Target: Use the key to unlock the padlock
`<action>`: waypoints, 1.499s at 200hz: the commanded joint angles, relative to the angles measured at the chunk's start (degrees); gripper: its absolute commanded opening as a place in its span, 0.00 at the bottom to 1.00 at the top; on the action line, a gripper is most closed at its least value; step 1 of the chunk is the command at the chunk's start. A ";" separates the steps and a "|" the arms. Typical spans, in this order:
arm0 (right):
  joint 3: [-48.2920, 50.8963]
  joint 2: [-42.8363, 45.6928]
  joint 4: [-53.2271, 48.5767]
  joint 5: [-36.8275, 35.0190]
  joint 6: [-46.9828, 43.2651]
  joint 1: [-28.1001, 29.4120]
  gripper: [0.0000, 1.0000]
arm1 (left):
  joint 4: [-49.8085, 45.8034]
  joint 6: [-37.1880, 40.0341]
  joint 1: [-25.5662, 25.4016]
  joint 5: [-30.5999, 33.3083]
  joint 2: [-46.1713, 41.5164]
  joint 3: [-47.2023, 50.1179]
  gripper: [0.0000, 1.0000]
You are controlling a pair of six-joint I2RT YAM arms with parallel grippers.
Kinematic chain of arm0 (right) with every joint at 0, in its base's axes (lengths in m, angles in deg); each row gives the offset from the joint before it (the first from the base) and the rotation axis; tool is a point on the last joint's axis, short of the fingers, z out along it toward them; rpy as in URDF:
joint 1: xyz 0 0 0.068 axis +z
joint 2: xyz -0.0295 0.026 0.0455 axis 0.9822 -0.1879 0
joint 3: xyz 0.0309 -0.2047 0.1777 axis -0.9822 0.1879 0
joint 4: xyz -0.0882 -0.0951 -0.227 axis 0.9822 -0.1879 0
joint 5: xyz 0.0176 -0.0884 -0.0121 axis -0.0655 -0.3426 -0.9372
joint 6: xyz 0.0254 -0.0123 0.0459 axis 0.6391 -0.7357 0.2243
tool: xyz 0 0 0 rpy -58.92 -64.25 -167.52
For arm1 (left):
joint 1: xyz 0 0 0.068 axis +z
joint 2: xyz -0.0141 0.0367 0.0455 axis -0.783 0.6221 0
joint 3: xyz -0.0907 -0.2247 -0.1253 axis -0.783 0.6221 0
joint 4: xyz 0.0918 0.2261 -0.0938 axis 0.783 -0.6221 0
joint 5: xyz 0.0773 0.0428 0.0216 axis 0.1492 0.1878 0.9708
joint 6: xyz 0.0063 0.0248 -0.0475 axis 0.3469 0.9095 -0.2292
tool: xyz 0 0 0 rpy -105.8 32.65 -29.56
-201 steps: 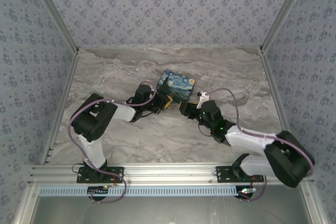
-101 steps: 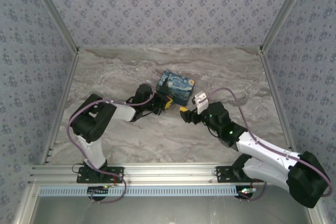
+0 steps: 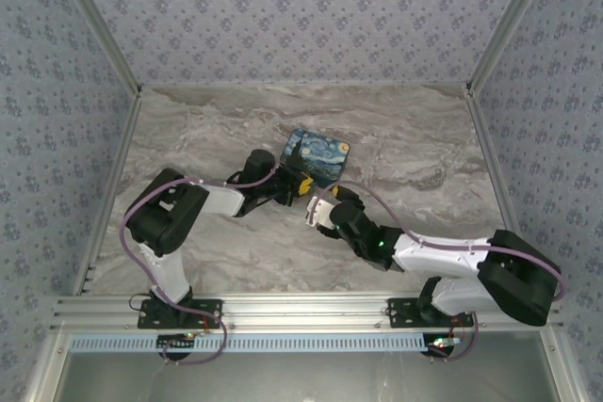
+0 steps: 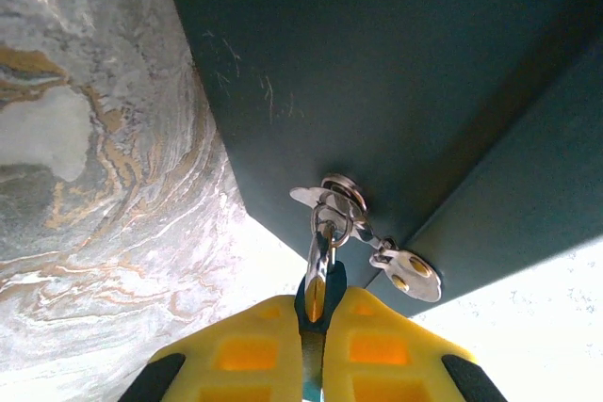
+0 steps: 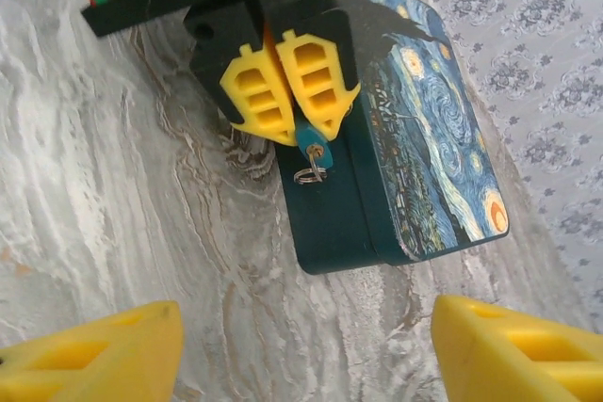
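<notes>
jaws: clamped on padlock | shackle: at ring on dark box

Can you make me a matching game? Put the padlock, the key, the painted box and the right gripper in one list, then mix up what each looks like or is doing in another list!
Things:
1. padlock
2. right gripper
3. painted box
4. key

Clues:
A. jaws wide apart, holding nothing
B. starry night picture on its lid
C. blue, pinched in the left gripper
D. silver, on a little ring

Pairs: 1-C, 2-A, 3-B, 4-D
</notes>
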 commanded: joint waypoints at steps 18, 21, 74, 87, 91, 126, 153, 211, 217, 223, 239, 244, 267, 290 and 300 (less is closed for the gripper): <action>-2.50 -0.75 1.92 5.05 -4.88 -3.31 0.66 | -2.22 -1.09 -0.98 -1.14 -2.84 -1.80 0.00; -2.44 -0.69 2.19 6.02 -4.90 -3.79 0.66 | -2.21 -1.16 -0.97 -1.14 -2.80 -1.80 0.00; -3.42 -1.85 2.46 16.92 -6.36 -9.66 0.65 | -3.41 -0.44 -1.58 -1.49 -2.58 -2.71 0.00; -4.01 -3.05 2.72 17.53 -8.37 -10.32 0.65 | -3.77 -0.31 -1.70 -1.45 -2.42 -2.83 0.00; -4.15 -3.41 2.78 17.65 -8.81 -10.51 0.65 | -3.80 -0.37 -1.64 -1.49 -2.40 -2.82 0.00; -6.10 -6.52 3.08 18.44 -9.06 -11.10 0.57 | -3.37 -0.75 -1.87 -1.57 -1.88 -2.93 0.00; -7.68 -9.35 3.41 18.36 -8.91 -11.09 0.50 | -3.31 -0.48 -1.95 -1.85 -1.53 -3.31 0.00; -8.46 -12.36 4.97 17.49 -7.66 -11.64 0.27 | -2.33 -1.17 -2.22 -1.93 -1.08 -3.16 0.00; -8.46 -12.60 5.15 17.33 -7.42 -11.66 0.27 | -2.28 -1.14 -2.24 -1.93 -0.99 -3.16 0.00; -8.45 -12.86 5.26 17.39 -7.25 -11.64 0.27 | -2.36 -1.19 -2.24 -1.98 -0.99 -3.09 0.00; -8.67 -13.63 5.68 16.89 -6.91 -11.59 0.21 | -2.26 -1.19 -2.24 -2.03 -0.90 -3.04 0.00; -8.67 -13.82 5.85 16.70 -6.86 -11.65 0.20 | -2.26 -1.20 -2.24 -2.02 -0.90 -3.04 0.00; -8.70 -14.20 6.82 16.17 -6.70 -11.71 0.16 | -2.34 -1.19 -2.17 -2.03 -0.90 -3.03 0.00; -8.72 -14.55 7.57 15.81 -6.33 -11.83 0.10 | -2.30 -1.19 -2.24 -2.08 -0.74 -3.06 0.00; -8.64 -14.77 7.89 15.81 -5.91 -11.91 0.08 | -2.35 -1.23 -2.28 -2.11 -0.69 -3.01 0.00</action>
